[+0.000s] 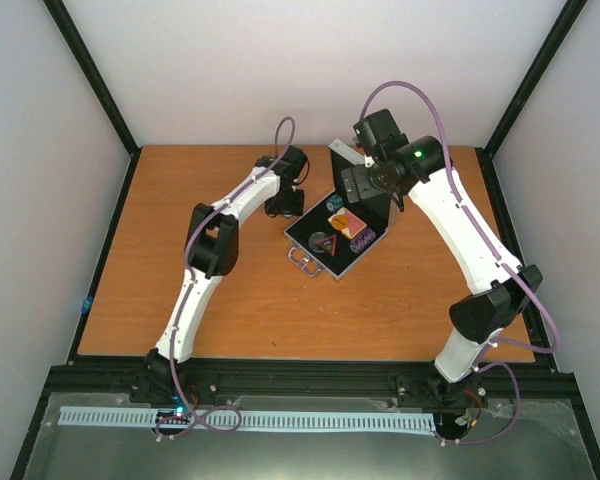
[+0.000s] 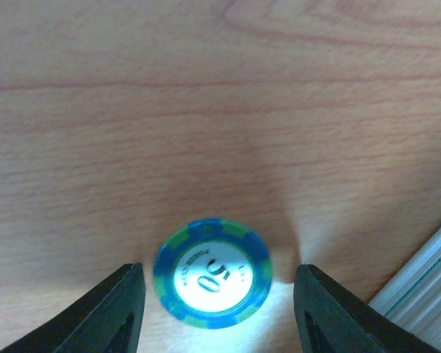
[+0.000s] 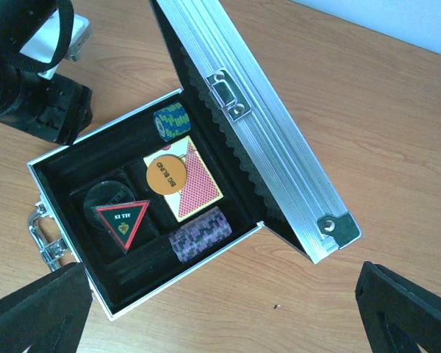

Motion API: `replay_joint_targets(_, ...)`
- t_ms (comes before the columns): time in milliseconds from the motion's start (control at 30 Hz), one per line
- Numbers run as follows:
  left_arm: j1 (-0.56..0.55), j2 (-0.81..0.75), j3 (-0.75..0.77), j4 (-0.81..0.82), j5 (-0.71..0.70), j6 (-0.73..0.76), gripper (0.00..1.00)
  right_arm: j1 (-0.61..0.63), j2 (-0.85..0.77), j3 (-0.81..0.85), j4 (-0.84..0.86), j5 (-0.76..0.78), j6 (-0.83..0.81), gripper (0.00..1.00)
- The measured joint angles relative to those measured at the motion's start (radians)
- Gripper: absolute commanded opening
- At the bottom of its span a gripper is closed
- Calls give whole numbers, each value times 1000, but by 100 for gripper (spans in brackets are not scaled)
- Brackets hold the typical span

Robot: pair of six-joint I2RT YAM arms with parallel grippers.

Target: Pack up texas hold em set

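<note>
The silver aluminium case point(image 3: 275, 140) lies open, lid raised, its black-lined tray holding a blue-green chip stack point(image 3: 170, 121), a purple chip stack point(image 3: 198, 234), the pink-white card pack point(image 3: 198, 184), an orange disc point(image 3: 165, 175), a black-red triangle point(image 3: 123, 217) and a clear disc point(image 3: 103, 193). One blue-green poker chip point(image 2: 212, 273) lies flat on the table. My left gripper point(image 2: 219, 294) straddles it, open, with a gap on each side. My right gripper point(image 3: 222, 294) hangs wide open above the table beside the case point(image 1: 320, 255).
The case's metal handle point(image 3: 42, 237) points away from the lid. A ribbed silver case edge point(image 2: 426, 294) shows at the left wrist view's lower right. My left gripper point(image 1: 285, 203) stands just left of the case; my right gripper point(image 1: 362, 183) hovers by the raised lid.
</note>
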Motion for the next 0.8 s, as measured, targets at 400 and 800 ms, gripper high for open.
replay_joint_targets(400,-3,-94,-182,56,-66,34,53,-3,0,-26,12,-2,0,100)
replay_joint_targets(800,-2,-47,-77,22,-89,43,67,-5,-7,-35,13,-8,0,100)
